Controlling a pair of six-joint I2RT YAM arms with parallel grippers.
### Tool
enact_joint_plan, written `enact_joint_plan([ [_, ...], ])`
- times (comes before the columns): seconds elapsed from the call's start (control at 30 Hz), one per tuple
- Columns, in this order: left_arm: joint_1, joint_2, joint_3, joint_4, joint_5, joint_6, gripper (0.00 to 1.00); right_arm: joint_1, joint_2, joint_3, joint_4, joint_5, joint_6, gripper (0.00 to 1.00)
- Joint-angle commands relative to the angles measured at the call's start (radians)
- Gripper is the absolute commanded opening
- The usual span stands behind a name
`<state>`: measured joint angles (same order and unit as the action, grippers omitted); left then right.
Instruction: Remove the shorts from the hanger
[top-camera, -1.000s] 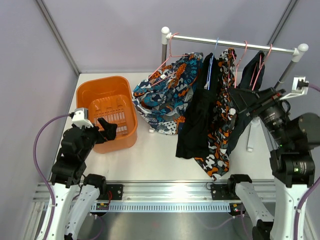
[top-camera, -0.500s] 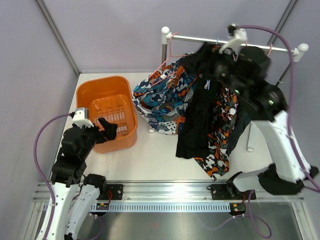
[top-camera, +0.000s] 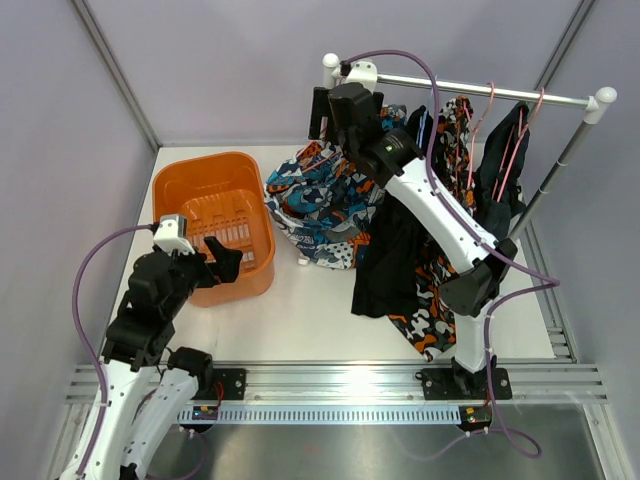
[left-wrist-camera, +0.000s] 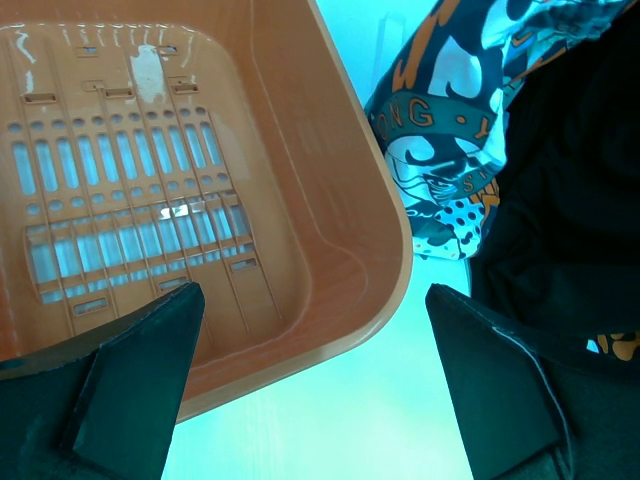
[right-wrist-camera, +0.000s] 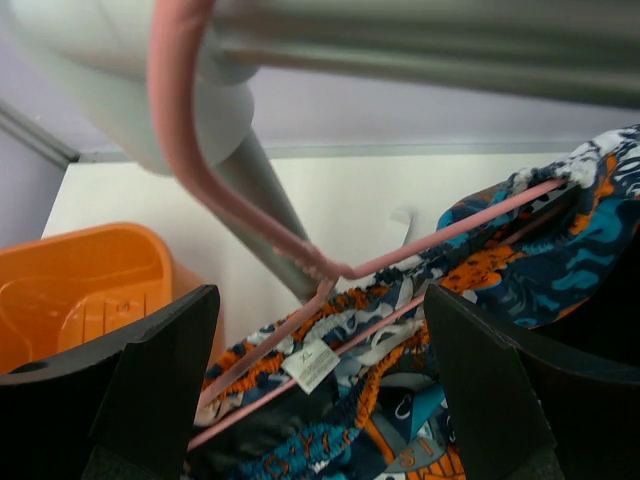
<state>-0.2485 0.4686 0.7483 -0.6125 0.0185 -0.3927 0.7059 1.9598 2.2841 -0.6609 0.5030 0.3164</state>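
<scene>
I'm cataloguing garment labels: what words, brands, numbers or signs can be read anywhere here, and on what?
"ONG" and "Y": partial letters on a band printed on the patterned shorts, left wrist view; the rest is hidden.
White tag on the same shorts, right wrist view: print too small to read.
Orange basket: no text visible.

We see a glossy, smooth orange plastic basket (top-camera: 200, 160). The patterned shorts (top-camera: 315, 210), the black shorts (top-camera: 383, 268) and the camouflage shorts (top-camera: 430, 320) are soft, matt cloth, crumpled into folds. The rail (top-camera: 510, 93) looks like polished metal, with smooth white plastic end caps (top-camera: 604, 97). The pink hanger (right-wrist-camera: 180, 90) is smooth and faintly shiny. The desk (top-camera: 300, 310) is matt white.
</scene>
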Motion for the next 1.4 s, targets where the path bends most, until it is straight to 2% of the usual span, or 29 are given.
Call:
enact_joint_plan([
  [0.0, -0.026, -0.002, 0.005, 0.017, -0.014, 0.006, 0.99, 0.012, -0.025, 0.038, 0.136, 0.161, -0.022, 0.91],
  [0.23, -0.041, -0.002, 0.006, 0.016, -0.014, 0.006, 0.99, 0.014, -0.087, -0.138, 0.257, 0.246, -0.028, 0.74],
  [0.37, -0.043, 0.001, 0.006, 0.016, -0.014, 0.008, 0.99, 0.014, -0.087, -0.134, 0.248, 0.267, -0.057, 0.50],
  [0.4, -0.043, 0.001, 0.006, 0.017, -0.014, 0.006, 0.99, 0.014, -0.084, -0.126, 0.238, 0.270, -0.062, 0.40],
  [0.47, -0.044, -0.002, 0.006, 0.017, -0.014, 0.008, 0.99, 0.014, -0.088, -0.121, 0.221, 0.282, -0.068, 0.33],
  [0.73, -0.052, -0.005, 0.006, 0.014, -0.014, 0.006, 0.99, 0.014, -0.151, -0.181, 0.208, 0.278, -0.080, 0.30],
  [0.93, -0.052, -0.010, 0.006, 0.013, -0.014, 0.005, 0.99, 0.014, -0.188, -0.202, 0.172, 0.266, -0.108, 0.18],
  [0.97, -0.054, -0.008, 0.006, 0.013, -0.014, 0.005, 0.99, 0.014, -0.197, -0.209, 0.167, 0.255, -0.111, 0.14],
  [1.2, -0.054, -0.012, 0.006, 0.013, -0.014, 0.005, 0.99, 0.015, -0.280, -0.264, 0.138, 0.120, -0.184, 0.07],
  [1.37, -0.054, -0.010, 0.006, 0.013, -0.014, 0.005, 0.99, 0.012, -0.338, -0.307, 0.162, 0.068, -0.237, 0.07],
])
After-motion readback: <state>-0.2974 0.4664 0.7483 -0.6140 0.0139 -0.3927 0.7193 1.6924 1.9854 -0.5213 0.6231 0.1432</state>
